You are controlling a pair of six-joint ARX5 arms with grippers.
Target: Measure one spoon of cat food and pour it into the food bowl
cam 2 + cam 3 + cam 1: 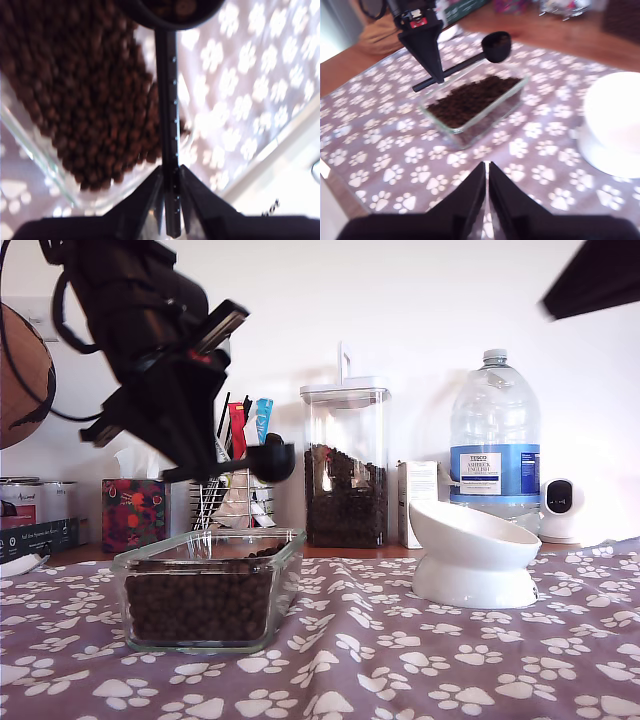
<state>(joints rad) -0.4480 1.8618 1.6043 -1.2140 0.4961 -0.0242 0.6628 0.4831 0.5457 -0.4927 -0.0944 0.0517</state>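
Observation:
My first gripper (203, 466) is shut on the thin handle of the black spoon (270, 461), holding it in the air above the clear glass dish (290, 550) of cat food (200, 605). The first wrist view looks along the spoon (167, 125); some brown kibble shows in its cup, with more cat food (85, 100) in the dish below. The white food bowl (470, 540) stands at the exterior view's right, apart from the spoon. My second gripper (487, 175) is shut with nothing in it, high above the cloth. It looks down on the spoon (497, 47), dish (517, 95) and food bowl (615, 120).
Along the back stand a tall clear canister (345, 465) of kibble, a large water bottle (495, 440), a small white camera (560, 505), a wire rack (235, 495) of sachets and a tissue box (133, 512). A paw-print cloth (400, 660) covers the table.

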